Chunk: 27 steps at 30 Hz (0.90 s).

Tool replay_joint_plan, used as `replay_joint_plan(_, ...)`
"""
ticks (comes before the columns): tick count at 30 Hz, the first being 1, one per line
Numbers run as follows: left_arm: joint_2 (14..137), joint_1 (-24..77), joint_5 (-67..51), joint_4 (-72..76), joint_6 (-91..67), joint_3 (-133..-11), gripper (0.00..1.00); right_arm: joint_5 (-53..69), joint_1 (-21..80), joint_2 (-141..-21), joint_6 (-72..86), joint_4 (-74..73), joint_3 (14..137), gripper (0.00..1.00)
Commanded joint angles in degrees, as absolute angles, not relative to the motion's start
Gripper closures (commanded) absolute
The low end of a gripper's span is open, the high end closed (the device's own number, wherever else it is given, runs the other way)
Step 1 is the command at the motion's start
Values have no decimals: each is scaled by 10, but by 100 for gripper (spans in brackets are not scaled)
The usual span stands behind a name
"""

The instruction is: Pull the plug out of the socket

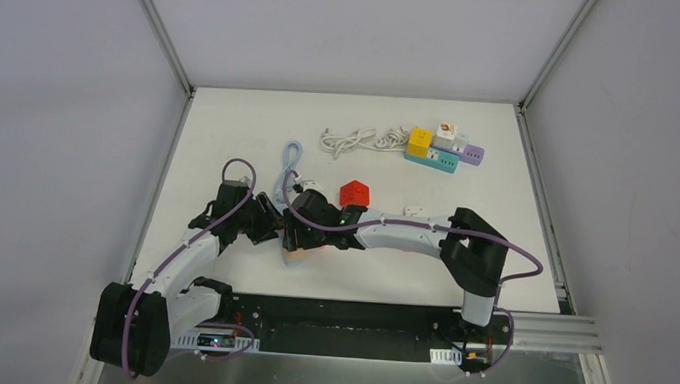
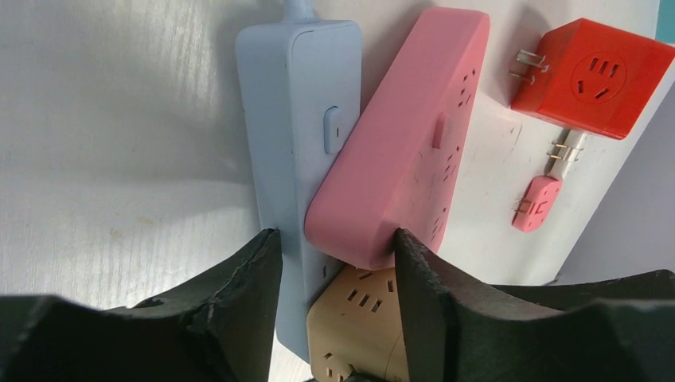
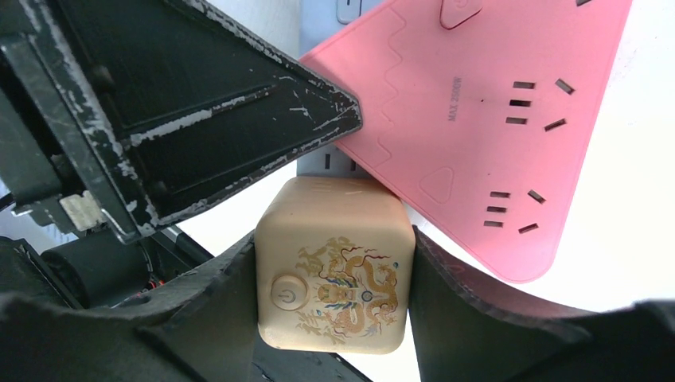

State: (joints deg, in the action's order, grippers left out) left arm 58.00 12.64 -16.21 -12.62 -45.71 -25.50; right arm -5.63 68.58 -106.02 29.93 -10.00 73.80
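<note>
While the right gripper (image 3: pixel 334 274) sits closed on the beige cube adapter (image 3: pixel 334 231), one finger flat against each of its opposite sides, I see that adapter plugged into the end of the light blue power strip (image 2: pixel 290 103), right between the fingertips. The cube face turned to the right wrist camera carries a gold dragon drawing (image 3: pixel 346 290) and a round button with a power symbol (image 3: pixel 286 293); I can read no brand name on it.

The left gripper (image 2: pixel 334 239) is narrowed around the same end of the blue strip, just past the cube. One of its fingers (image 2: pixel 247 294) presses the strip's side, and the other meets the rounded end of a pink power strip (image 2: pixel 414 135) that lies slantwise over the blue one, so the two strips are pinched together. Moulded into the pink strip, beside its sockets, I read "MAX 2500W" (image 3: pixel 466 111).

Beyond the left fingertips and off to their right, a red cube adapter (image 2: pixel 597 76) lies on the white table (image 2: pixel 119 119) with its prongs showing. A small pink plug (image 2: pixel 537 203) lies nearer the fingers. Both are apart from the strips and show no writing that I can read.
</note>
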Motion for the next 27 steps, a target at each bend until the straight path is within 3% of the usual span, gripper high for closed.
replay_joint_plan(1,586,124,-116,-155,-440,-214,55,-21,686,-1044,330,-35,752,100)
replay_joint_plan(11,586,124,-102,-171,-435,-208,63,69,656,-1008,361,43,724,100)
replay_joint_plan(14,590,124,-105,-173,-435,-210,66,45,665,-1009,317,31,728,100)
replay_joint_plan(21,591,124,-109,-189,-428,-219,70,-143,714,-1043,242,-99,795,100)
replay_joint_plan(27,590,124,-111,-195,-421,-228,75,-126,702,-1014,249,-77,774,100)
